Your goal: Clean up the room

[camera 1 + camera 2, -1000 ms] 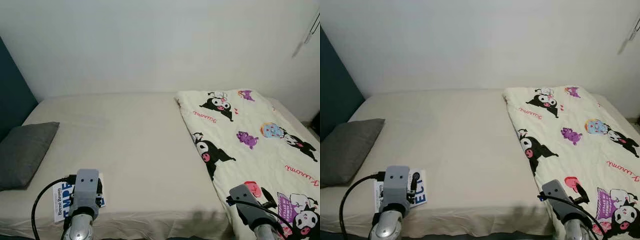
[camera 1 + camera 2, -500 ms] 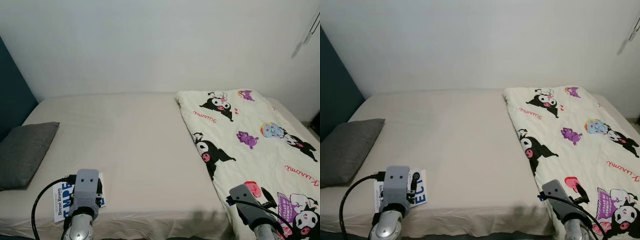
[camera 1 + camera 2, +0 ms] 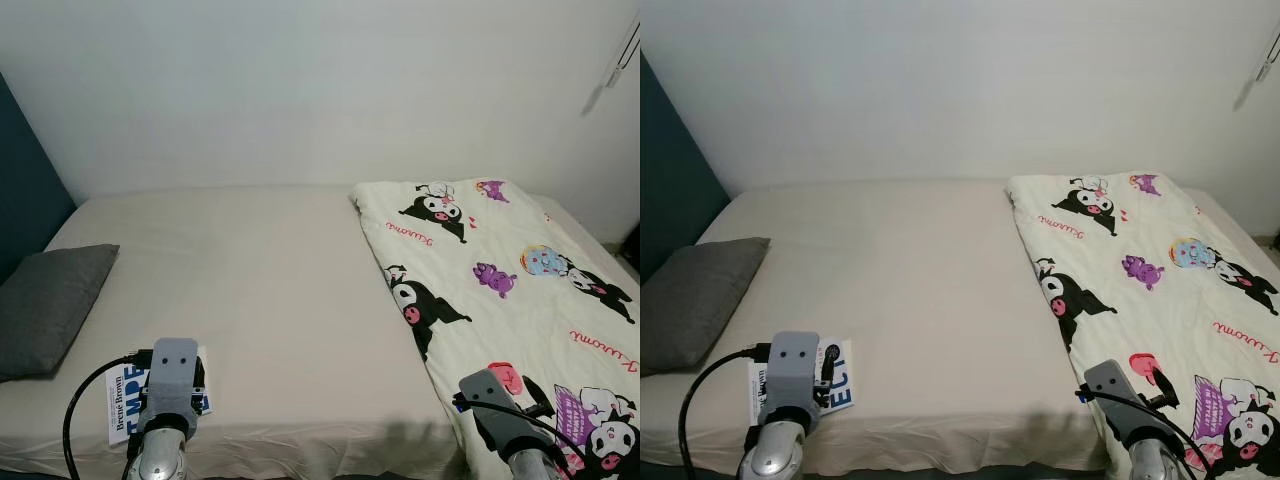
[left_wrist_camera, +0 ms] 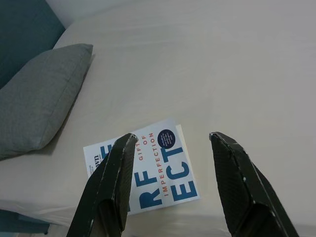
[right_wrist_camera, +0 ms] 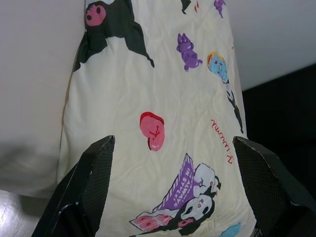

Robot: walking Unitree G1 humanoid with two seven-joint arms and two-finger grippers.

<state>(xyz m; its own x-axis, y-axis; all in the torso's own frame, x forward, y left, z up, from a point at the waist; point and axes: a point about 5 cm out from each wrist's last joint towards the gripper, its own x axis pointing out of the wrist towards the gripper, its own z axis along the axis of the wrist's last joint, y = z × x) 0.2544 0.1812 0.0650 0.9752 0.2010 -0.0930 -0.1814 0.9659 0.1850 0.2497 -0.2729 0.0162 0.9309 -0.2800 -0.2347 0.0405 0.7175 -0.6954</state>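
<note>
The left gripper (image 4: 170,140) is shown with fingers (image 4: 111,190) spread, held well above a white book (image 4: 148,170) with blue lettering, which lies flat beneath and between them near the front edge of the bed (image 3: 270,290). A grey pillow (image 4: 37,98) is seen beyond, to one side. The right gripper (image 5: 173,148) is shown with fingers (image 5: 91,182) spread wide over a cartoon-printed blanket (image 5: 163,89). No change from the earlier frames is observed.
</note>
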